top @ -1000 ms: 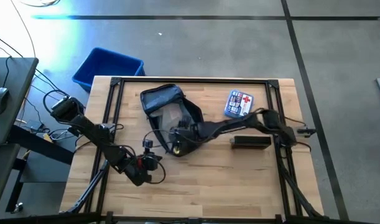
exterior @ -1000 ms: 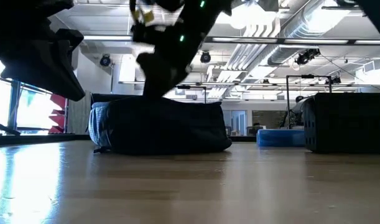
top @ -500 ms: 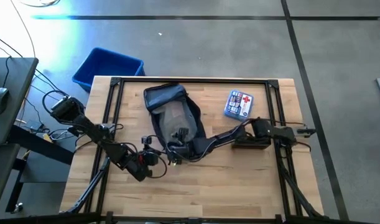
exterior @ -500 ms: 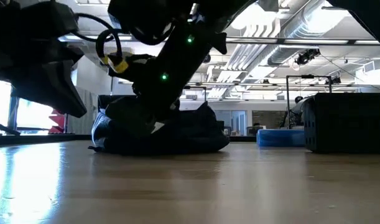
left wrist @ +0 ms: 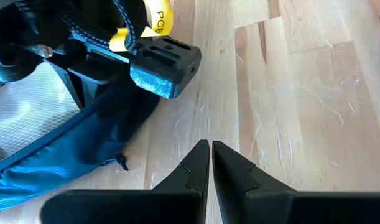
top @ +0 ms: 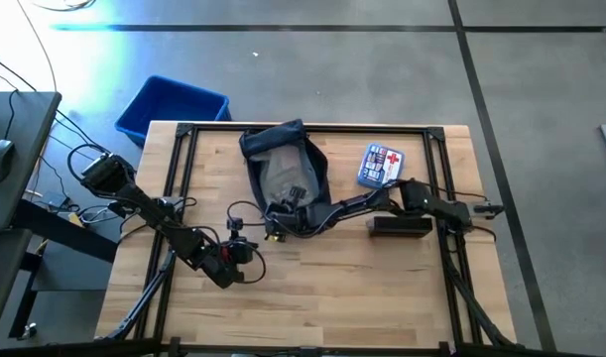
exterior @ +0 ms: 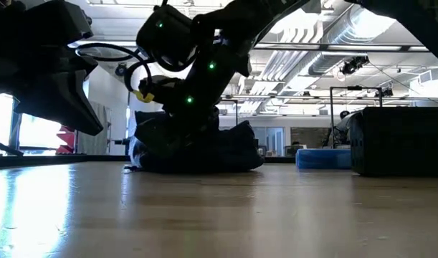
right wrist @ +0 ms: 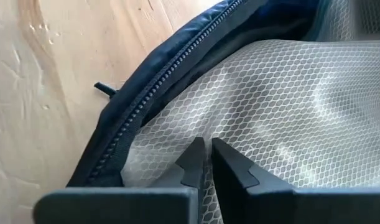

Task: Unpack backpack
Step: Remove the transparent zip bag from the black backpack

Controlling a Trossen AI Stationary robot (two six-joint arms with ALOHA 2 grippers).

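The dark navy backpack (top: 283, 164) lies open on the table's far middle, its back on the wood. A clear honeycomb-patterned pouch (top: 281, 180) shows inside the opening. My right gripper (right wrist: 207, 152) reaches from the table's right into the backpack's near end (top: 283, 210) and is shut on the pouch. My left gripper (left wrist: 209, 149) hovers shut over bare wood just left of the backpack's near end (top: 245, 250), touching nothing. My right gripper has its two fingertips (right wrist: 196, 155) closed on the pouch's upper layer (right wrist: 239, 112), just inside the backpack's zipper edge (right wrist: 134, 118). The fingers slant down from the table's near right. They hide the pinched spot. The pouch lies slack inside the backpack.
A blue and white first-aid kit (top: 382, 165) and a black box (top: 400, 227) lie right of the backpack, under my right arm. A bright blue bin (top: 172, 107) stands on the floor beyond the far left corner. The near half of the table is bare wood (top: 322, 297).
My right gripper has sunk and tipped down into the backpack's opening. The backpack has slid toward the far edge and a little to the right, turning so that its length now runs near to far.
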